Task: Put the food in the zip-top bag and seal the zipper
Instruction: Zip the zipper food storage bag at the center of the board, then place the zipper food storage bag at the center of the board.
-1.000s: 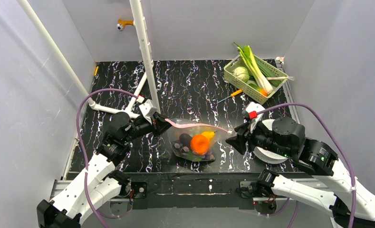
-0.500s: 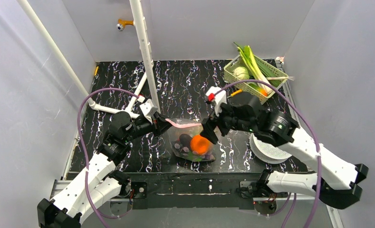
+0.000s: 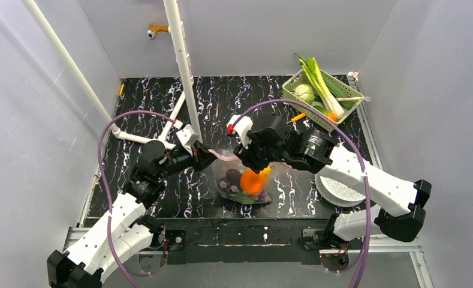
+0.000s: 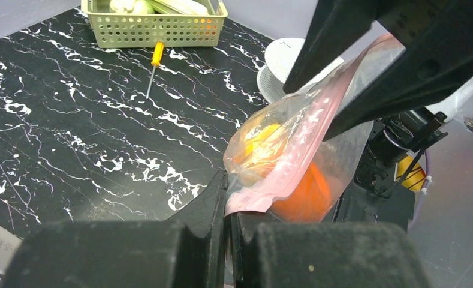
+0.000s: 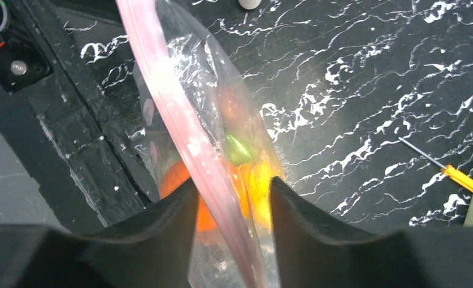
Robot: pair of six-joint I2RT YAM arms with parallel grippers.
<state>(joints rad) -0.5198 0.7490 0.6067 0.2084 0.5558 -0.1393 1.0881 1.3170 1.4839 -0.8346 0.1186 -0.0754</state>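
The zip-top bag (image 3: 246, 186) lies at the table's front middle. It holds an orange fruit (image 3: 252, 180), a yellow piece (image 3: 264, 171) and a dark purple grape bunch (image 3: 232, 177). My left gripper (image 3: 208, 157) is shut on the left end of the pink zipper (image 3: 225, 157) and holds it up; the left wrist view shows the pinch (image 4: 228, 180). My right gripper (image 3: 244, 162) is open and straddles the zipper (image 5: 174, 120) from above without clamping it. In the right wrist view (image 5: 231, 201) a green piece (image 5: 238, 149) shows through the plastic.
A green basket (image 3: 295, 96) with a cabbage head and a leek stands at the back right. An orange-handled screwdriver (image 3: 294, 119) lies in front of it. A white plate (image 3: 342, 192) sits under my right arm. A white pole (image 3: 183, 66) rises behind the bag.
My right gripper has swept left along the zipper, from the bag's right end to near my left gripper. The left gripper has kept its hold and place.
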